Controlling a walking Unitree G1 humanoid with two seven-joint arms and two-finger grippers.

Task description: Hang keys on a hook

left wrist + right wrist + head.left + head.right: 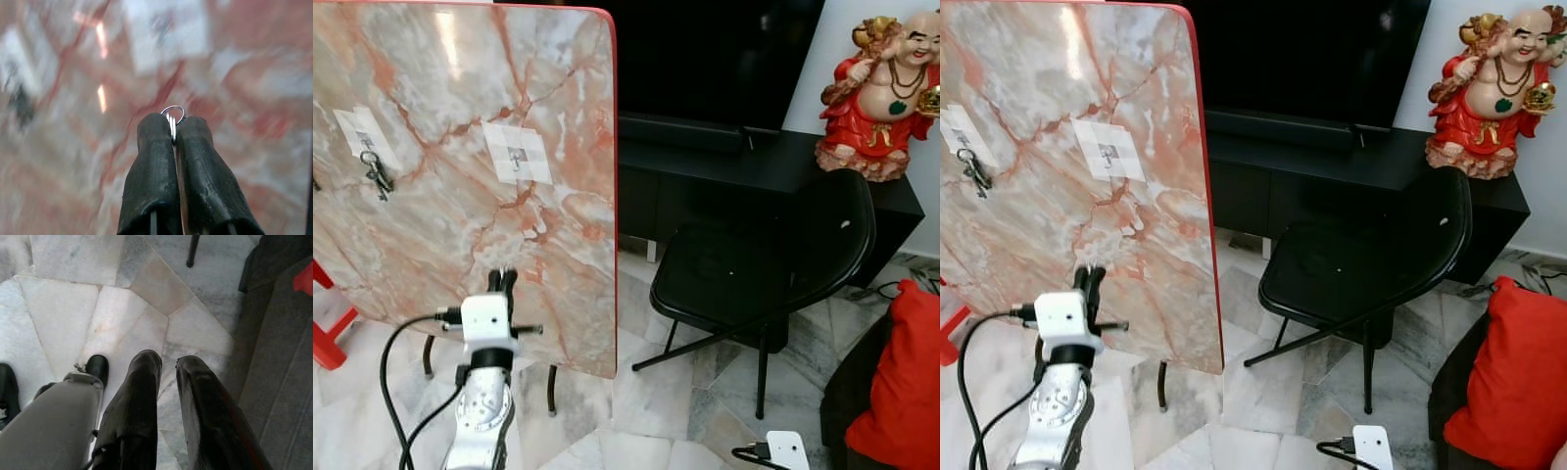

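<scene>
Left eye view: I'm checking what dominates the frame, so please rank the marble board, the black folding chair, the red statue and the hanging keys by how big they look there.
1. marble board
2. black folding chair
3. red statue, though it stands farther back, so its true size is unsure
4. hanging keys

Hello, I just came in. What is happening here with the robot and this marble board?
The robot's left claw is shut on a silver key ring and raised before the upright pink marble-patterned board. The board carries two white paper patches with hooks: one already holds a bunch of dark keys, the other has a free hook. The ring is not yet hung. The right claw hangs idle and slightly open above the marble floor.
</scene>
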